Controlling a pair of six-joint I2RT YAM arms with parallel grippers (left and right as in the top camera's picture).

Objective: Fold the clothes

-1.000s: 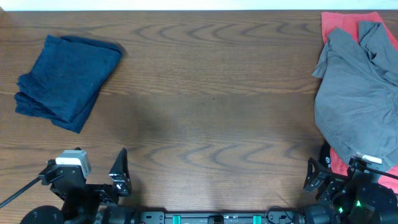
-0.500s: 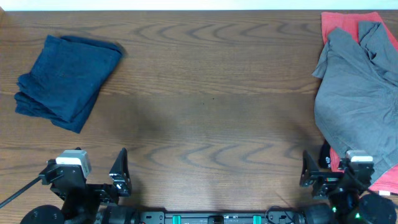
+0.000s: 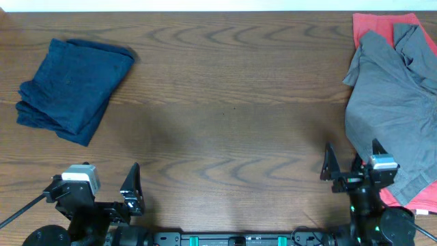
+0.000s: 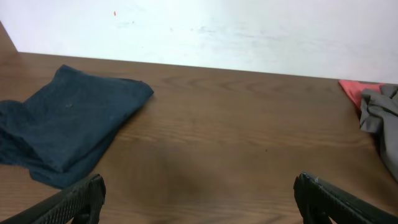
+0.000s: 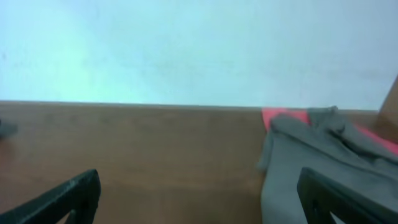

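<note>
A folded navy-blue garment (image 3: pixel 72 87) lies at the far left of the wooden table; it also shows in the left wrist view (image 4: pixel 68 121). The navy shorts are not in view. My left gripper (image 3: pixel 102 193) is open and empty at the front left edge, well short of the navy garment; its fingertips frame bare wood in the left wrist view (image 4: pixel 199 199). My right gripper (image 3: pixel 351 164) is open and empty at the front right, its right finger at the edge of the grey T-shirt (image 3: pixel 392 102); its fingertips show in the right wrist view (image 5: pixel 199 199).
The grey T-shirt lies crumpled at the right edge over a red-orange cloth (image 3: pixel 382 26), which also shows in the right wrist view (image 5: pixel 283 117). The T-shirt shows in the left wrist view (image 4: pixel 380 115) and the right wrist view (image 5: pixel 323 162). A white wall stands behind the table.
My right gripper has moved up and left from the front right corner, out beside the grey T-shirt's edge. The left arm and the clothes have not moved.
</note>
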